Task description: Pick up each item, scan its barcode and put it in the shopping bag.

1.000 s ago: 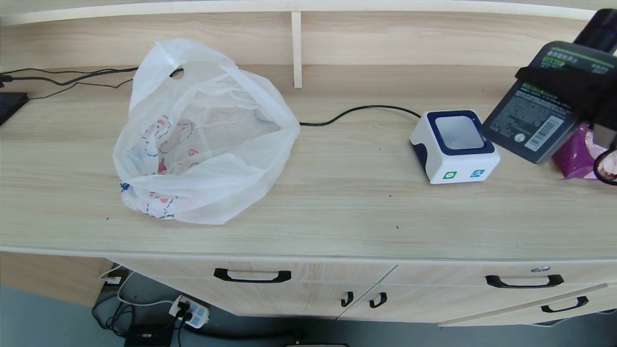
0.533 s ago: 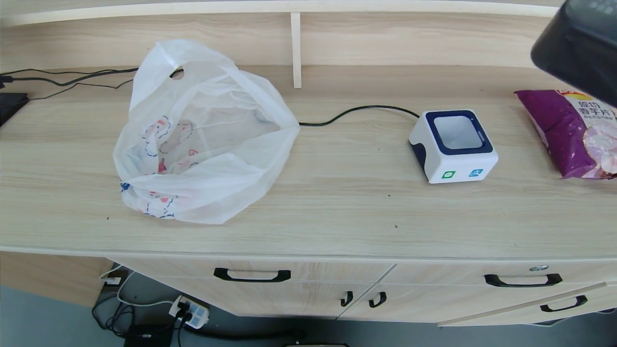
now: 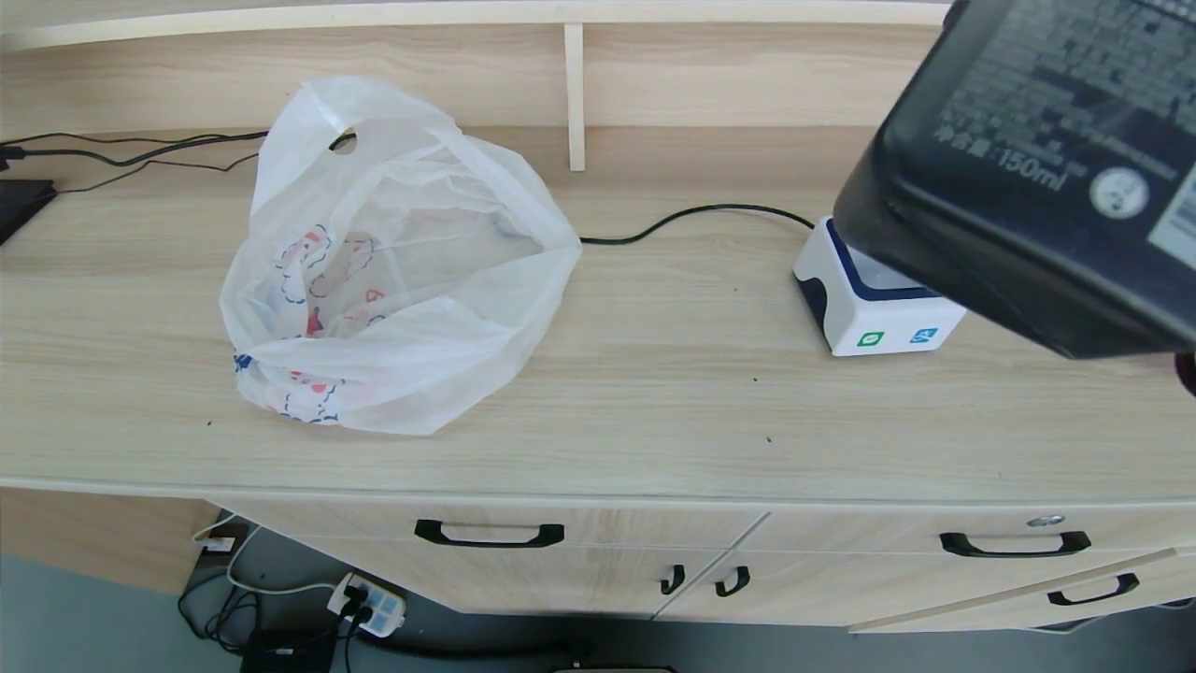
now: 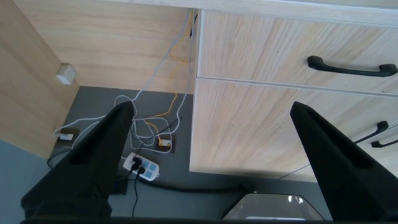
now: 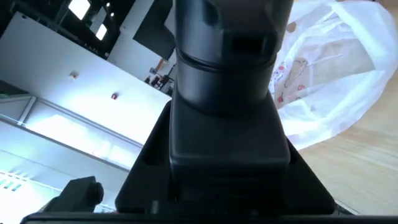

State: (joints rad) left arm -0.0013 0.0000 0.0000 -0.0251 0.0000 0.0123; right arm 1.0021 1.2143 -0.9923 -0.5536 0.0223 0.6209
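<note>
The light wood counter [image 3: 654, 402] runs across the whole head view, with a front of drawers [image 3: 579, 551] with black handles along the lower edge.

The white shopping bag [image 3: 392, 271] sits on the counter left of centre. Its mouth gapes open towards the upper right, one cut-out handle stands up at the top left, and a red and blue print shows through its side.

The dark bottle [image 3: 1037, 168] hangs in the air at the upper right of the frame. Its printed back label faces the camera, and a strip of barcode shows at the right edge. It hides the back right part of the scanner. The right gripper [image 5: 224, 124] has its jaws closed on the bottle's body, and the capped neck points away from the bag.

The left gripper [image 4: 207, 121] hangs low in front of the drawers, above the dark floor. Its jaws are wide apart with nothing between them.

The white barcode scanner [image 3: 878, 322], with a dark blue frame round its window, stands on the counter right of centre, well apart from the bag. Its black cable [image 3: 691, 213] curves off to the left behind the bag.

A white power strip [image 3: 374, 608] lies on the floor among loose wires at the lower left.
</note>
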